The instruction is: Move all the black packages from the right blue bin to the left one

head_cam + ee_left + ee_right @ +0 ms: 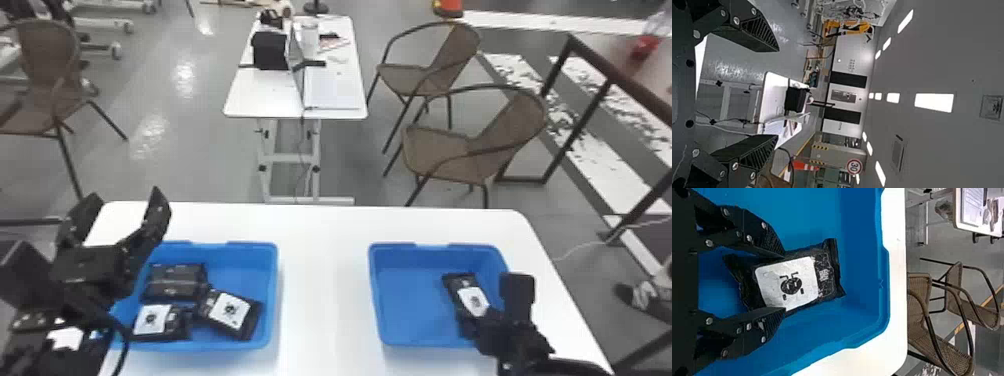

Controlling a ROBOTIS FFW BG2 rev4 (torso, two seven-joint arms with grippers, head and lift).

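Working over the white counter point(325, 280), we have the right blue bin point(410, 295) and the left blue bin point(242, 267) side by side with a strip of bare top between, presumably so each arm can reach in and a package need travel only a little way across. Our left pincer point(126, 197) is up above the outer end of the left bin, fingers well apart and empty, likely waiting clear of the work. Our right pincer point(784, 282) is down inside the right bin, its fingers drawing in on the black package point(822, 272); we judge it not yet clamped, tips still closing towards both long edges. A hold across the narrow way makes sense, since the soft pack would sag less if pinched near its middle.

The package lies between those fingers, its far end poking out past the tips, its near end back towards the palm. Whether it touches the bin floor, we cannot tell. Smallest of all, its white label point(805, 276) faces our wrist camera, partly between the tips.
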